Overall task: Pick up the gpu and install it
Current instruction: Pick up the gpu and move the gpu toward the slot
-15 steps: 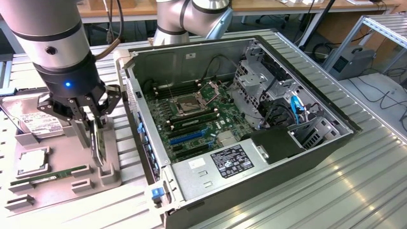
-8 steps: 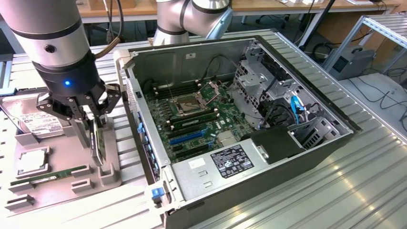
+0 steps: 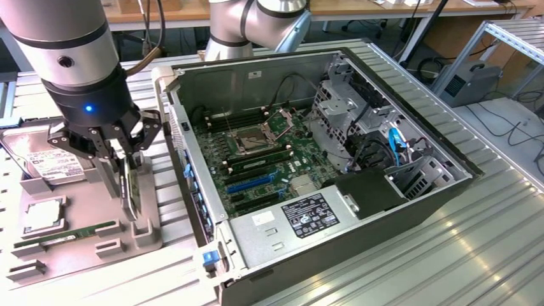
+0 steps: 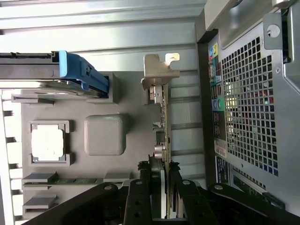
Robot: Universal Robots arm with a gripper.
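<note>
The gripper is pressed together on the gpu. In the wrist view, the thin card is seen from its edge, and it is pinched between the two fingers, one on each flat side. The card is gripped near its middle. At one end, the silver bracket can be seen.

The gpu is held upright on its long edge, over a slot in the gray tray. Whether it has been lifted clear of the slot cannot be told. The gripper is pointed straight down, and the arm is seen above it at the exterior view's left.

Other parts are laid in the same tray. A hard drive with a white label is set near the gripper, on the side away from the computer. A square silver chip is placed in its own pocket nearer the camera. A narrow green memory stick is laid past the chip, near the tray's front edge.

Just beside the tray, at the exterior view's right, an open computer case is laid on its side. The green board inside it is turned up. Both tray and case are set on a ribbed metal table.
</note>
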